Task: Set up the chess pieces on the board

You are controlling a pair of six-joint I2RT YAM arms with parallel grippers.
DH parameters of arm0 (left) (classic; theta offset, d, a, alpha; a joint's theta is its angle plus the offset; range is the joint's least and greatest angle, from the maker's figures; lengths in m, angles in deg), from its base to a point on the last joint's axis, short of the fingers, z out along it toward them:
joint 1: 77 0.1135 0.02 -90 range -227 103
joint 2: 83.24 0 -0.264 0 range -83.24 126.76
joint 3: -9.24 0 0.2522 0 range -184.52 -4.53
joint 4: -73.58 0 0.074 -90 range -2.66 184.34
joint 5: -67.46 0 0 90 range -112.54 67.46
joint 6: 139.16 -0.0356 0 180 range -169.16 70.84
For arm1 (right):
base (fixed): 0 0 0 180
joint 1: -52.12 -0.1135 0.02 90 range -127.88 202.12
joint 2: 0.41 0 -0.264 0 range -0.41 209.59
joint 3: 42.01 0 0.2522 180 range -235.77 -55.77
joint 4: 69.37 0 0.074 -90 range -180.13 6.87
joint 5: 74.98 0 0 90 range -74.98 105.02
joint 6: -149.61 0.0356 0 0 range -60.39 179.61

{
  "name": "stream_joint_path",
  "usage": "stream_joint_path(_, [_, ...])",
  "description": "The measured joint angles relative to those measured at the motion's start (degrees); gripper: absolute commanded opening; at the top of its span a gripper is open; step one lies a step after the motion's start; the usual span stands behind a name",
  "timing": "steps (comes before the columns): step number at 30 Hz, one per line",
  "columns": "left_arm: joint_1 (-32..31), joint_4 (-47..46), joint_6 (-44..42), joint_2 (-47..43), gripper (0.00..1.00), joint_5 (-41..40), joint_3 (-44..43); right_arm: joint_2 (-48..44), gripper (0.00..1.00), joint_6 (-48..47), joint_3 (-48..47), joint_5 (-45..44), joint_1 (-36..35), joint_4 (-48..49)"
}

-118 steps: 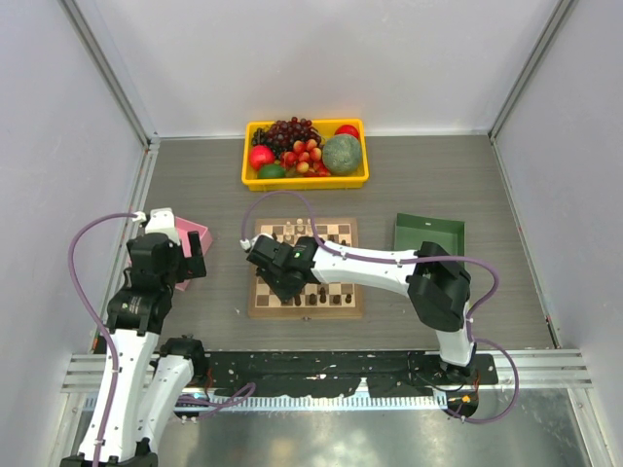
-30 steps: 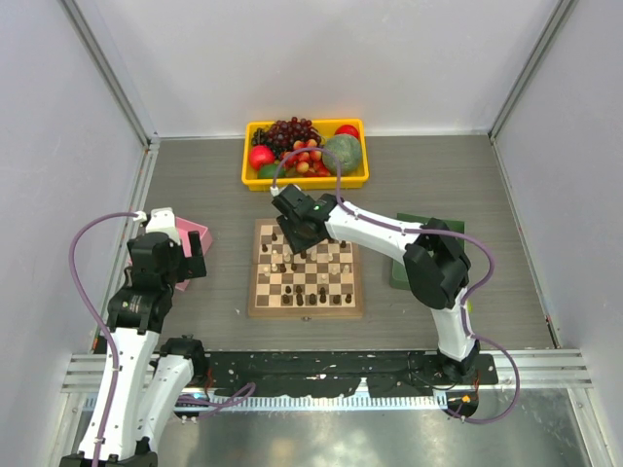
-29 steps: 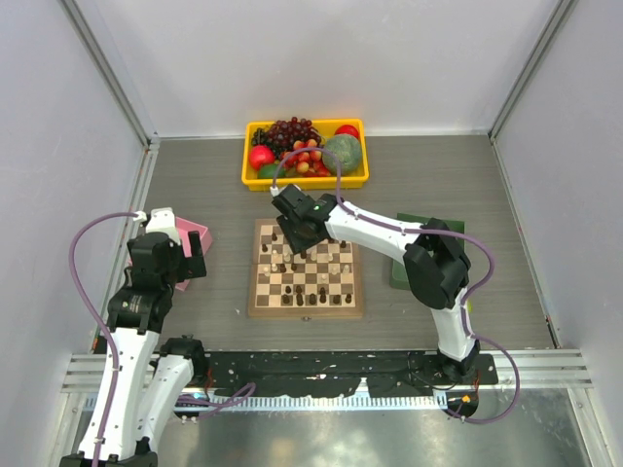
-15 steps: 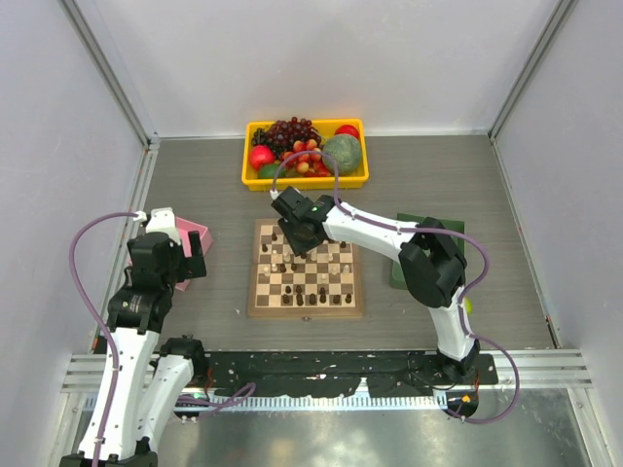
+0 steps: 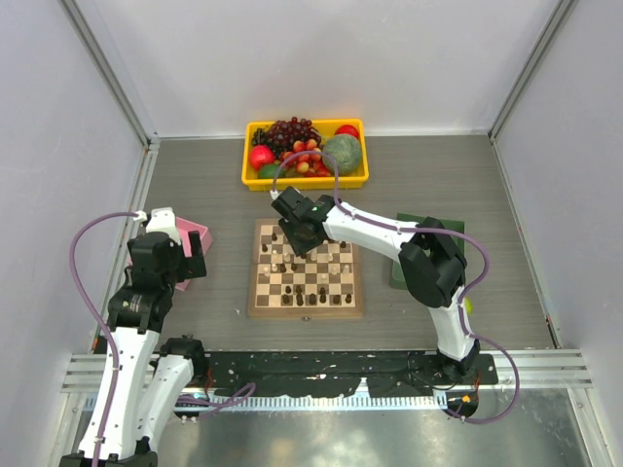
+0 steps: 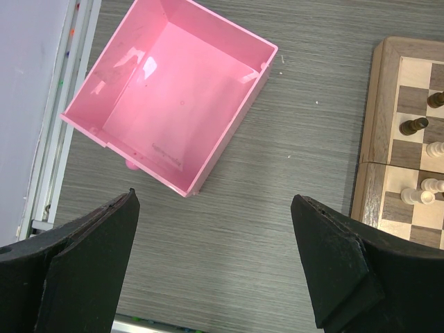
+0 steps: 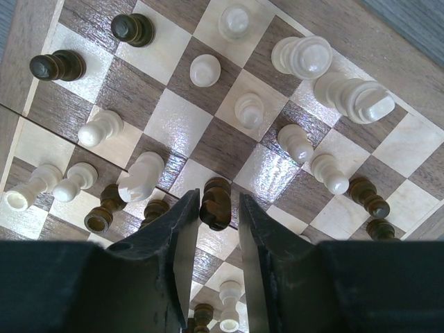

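Lying at centre of table [image 5: 438, 175]: board [image 5: 255, 304], with cream and dark chess pieces [image 7: 298, 55] standing scattered across squares. Sitting at board's 9 o'clock, well apart: pink tray [image 6: 229, 132]. Hanging over table beside tray: left gripper [image 6: 215, 201], spreading fingers wide, holding nothing. Hovering over board's 11 o'clock region: right gripper [image 7: 218, 202], closing on upright dark piece [image 7: 216, 208] between fingers.

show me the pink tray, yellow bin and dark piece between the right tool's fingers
pink tray [image 6: 173, 97], left wrist view, bare floor
yellow bin [image 5: 305, 182], top view, front wall
dark piece [image 7: 216, 201], right wrist view, its top
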Motion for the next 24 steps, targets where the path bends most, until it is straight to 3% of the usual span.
stream_joint_path(10, [0.0, 0.0, 0.02, 0.2, 0.99, 0.04, 0.0, 0.0, 0.2, -0.22, 0.0, 0.22, 0.0, -0.17])
stream_joint_path(24, [0.0, 0.0, 0.04, 0.22, 0.99, 0.0, 0.0, -4.33, 0.2, -0.39, -0.98, -0.09, -0.5, -2.14])
